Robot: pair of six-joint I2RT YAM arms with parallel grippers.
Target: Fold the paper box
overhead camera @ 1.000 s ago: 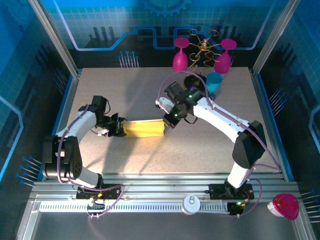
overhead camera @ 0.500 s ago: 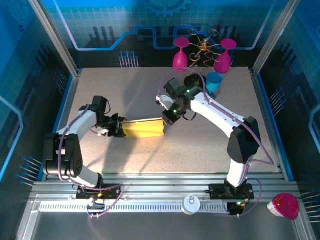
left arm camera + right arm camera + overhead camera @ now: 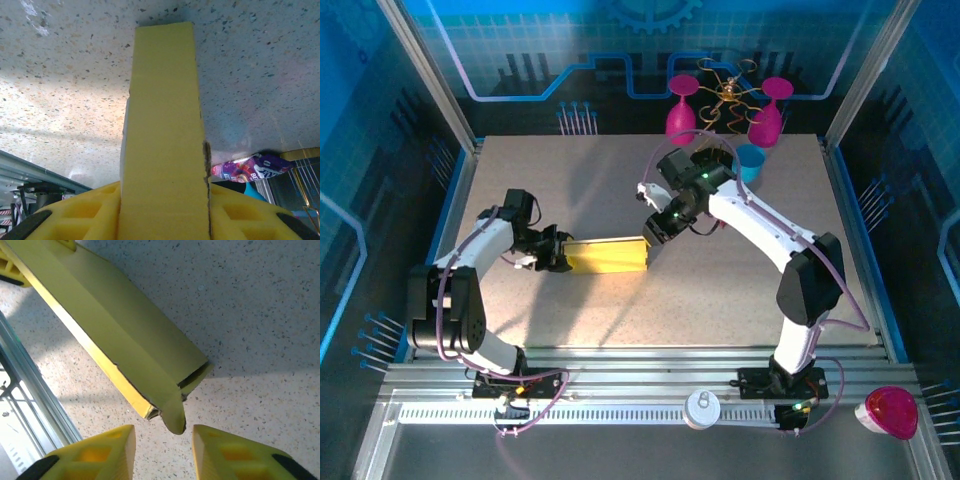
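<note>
No legible text or labels.

Top cam looks down from the near edge over the whole surface (image 3: 720, 300). Wrist cams sit v. close, facing opposite ends of the paper box (image 3: 608, 257); all 3 views share it.

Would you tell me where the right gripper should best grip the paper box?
Grip the end flap of the paper box, approaching end-on from the right. It juts past the folded body as a thin tab between the right gripper open jaws, while the left gripper holds the far end.
</note>
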